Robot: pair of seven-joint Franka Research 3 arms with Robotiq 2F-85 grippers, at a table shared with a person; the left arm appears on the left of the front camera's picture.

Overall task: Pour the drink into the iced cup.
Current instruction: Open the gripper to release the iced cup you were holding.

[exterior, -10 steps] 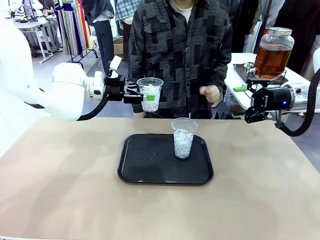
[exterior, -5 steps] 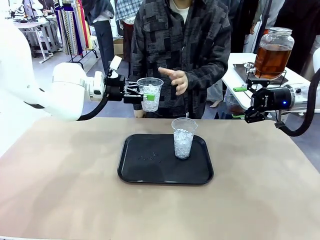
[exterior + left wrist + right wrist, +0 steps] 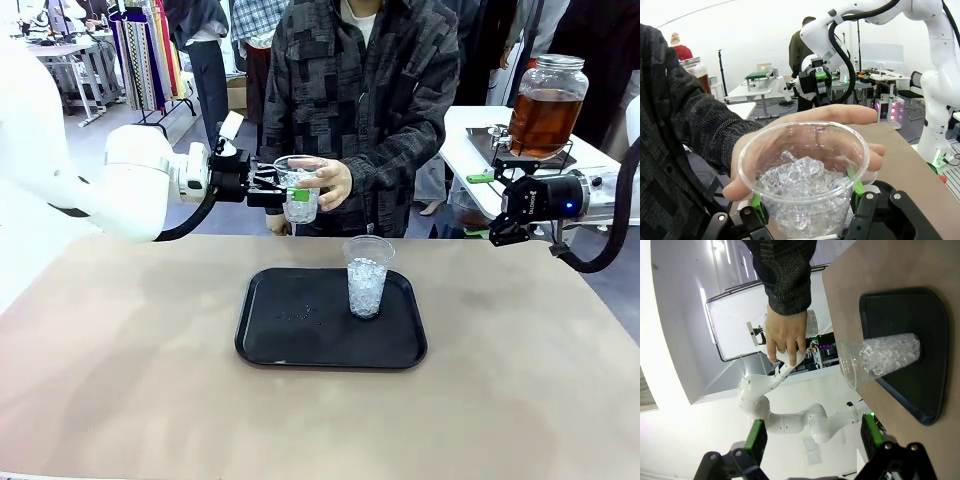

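Amber-brown, tea-like drink (image 3: 540, 122) stands in an upright, large clear glass jar with a silvery lid (image 3: 548, 75) on a separate white worktop (image 3: 470, 128), just behind the right tool (image 3: 493, 200), whose jaws gape wide and empty. Well apart to the left, the left tool (image 3: 806, 195) clamps a clear plastic cup of ice (image 3: 805, 172), with a person's hand (image 3: 327, 182) wrapped round it.

The tray (image 3: 300, 345) is smooth black plastic with a faint sheen. The table (image 3: 120, 380) is tan and matt. The iced cup (image 3: 367, 275), at the tray's 1 o'clock, is thin, clear, glossy plastic; the raised cup (image 3: 305, 208), 12 o'clock from the tray, likewise. The jar (image 3: 545, 110), at 2 o'clock, is clear glossy glass, its lid (image 3: 560, 62) silvery metal. The jacket (image 3: 400, 100) is matt woven cloth.
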